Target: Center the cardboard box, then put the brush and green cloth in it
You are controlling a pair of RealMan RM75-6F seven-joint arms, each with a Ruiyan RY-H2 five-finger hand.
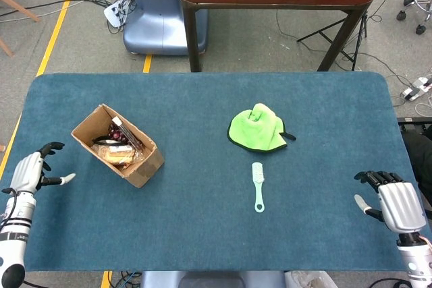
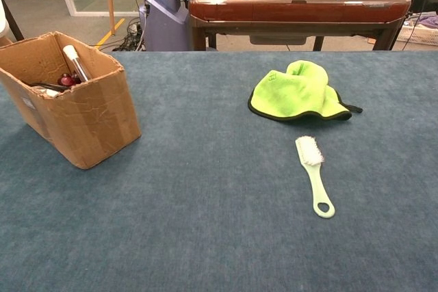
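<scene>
1. Left hand is held spread, empty, just left of cardboard box; nearer than right hand, also spread.
2. Box is set off-centre, worktop's left; long axis diagonal.

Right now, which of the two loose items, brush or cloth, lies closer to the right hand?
The brush: it lies nearer the table's front edge, closer to the right hand than the green cloth behind it.

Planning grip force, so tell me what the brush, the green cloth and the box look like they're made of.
brush: looks like smooth pale-green moulded plastic, with white bristles.
green cloth: soft, fuzzy fabric, perhaps microfibre, dark-edged, crumpled.
cardboard box: matte brown cardboard, creased and dented.
</scene>
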